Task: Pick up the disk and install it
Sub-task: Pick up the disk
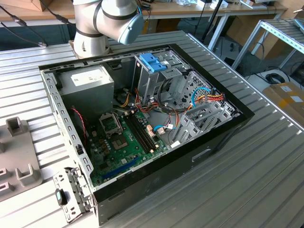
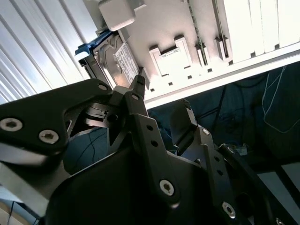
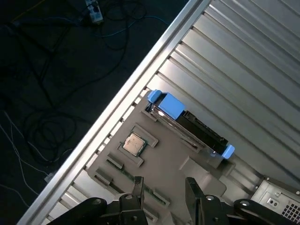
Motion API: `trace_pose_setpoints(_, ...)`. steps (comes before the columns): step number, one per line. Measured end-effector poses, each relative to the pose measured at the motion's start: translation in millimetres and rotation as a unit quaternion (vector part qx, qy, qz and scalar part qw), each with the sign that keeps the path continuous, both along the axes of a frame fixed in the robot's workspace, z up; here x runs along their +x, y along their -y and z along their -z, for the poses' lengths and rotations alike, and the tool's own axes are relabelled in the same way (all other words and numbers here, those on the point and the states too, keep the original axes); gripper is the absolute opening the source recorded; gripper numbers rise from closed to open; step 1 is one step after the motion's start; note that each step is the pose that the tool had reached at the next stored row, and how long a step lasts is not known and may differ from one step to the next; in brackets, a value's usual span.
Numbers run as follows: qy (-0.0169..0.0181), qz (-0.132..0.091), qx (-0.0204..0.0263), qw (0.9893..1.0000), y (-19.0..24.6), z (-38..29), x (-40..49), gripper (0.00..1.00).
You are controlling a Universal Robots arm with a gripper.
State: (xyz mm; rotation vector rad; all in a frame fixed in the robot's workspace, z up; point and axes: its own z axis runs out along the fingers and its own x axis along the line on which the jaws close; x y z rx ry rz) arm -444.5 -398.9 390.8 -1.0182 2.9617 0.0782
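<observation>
The disk stands on edge in a slot of a grey fixture plate, a dark slab with blue carrier parts at both ends. In the second wrist view the disk shows its metal face, a white label and a blue edge. My gripper hovers over the plate, a short way off the disk and not touching it. The jaws stand apart with nothing between them, and in the second wrist view the gripper is open too.
An open computer case lies on the ribbed metal table, with a drive cage and blue latch, a grey power supply and loose cables. A chip sits on the fixture plate. The table edge drops to a floor with cables.
</observation>
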Motion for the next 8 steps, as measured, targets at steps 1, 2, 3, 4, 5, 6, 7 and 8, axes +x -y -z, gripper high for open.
trace_pose_setpoints(1, 0.0, -0.005, 0.0, 1.0, 0.0, 0.0, 0.0, 0.48)
trace_pose_setpoints(2, 0.0, -0.01, 0.0, 0.9999, 0.0, 0.0, 0.0, 0.48)
trace_pose_setpoints(3, 0.0, -0.015, 0.0, 0.9999, 0.0, 0.0, 0.0, 0.48)
trace_pose_setpoints(4, 0.0, -0.021, 0.0, 0.9998, 0.0, 0.0, 0.0, 0.48)
trace_pose_setpoints(5, 0.0, -0.027, 0.0, 0.9996, 0.0, 0.0, 0.0, 0.48)
trace_pose_setpoints(6, 0.0, -0.033, 0.0, 0.9995, 0.0, 0.0, 0.0, 0.48)
trace_pose_setpoints(7, 0.0, -0.037, 0.0, 0.9993, 0.0, 0.0, 0.0, 0.48)
trace_pose_setpoints(8, 0.0, -0.048, 0.0, 0.9988, 0.0, 0.0, 0.0, 0.48)
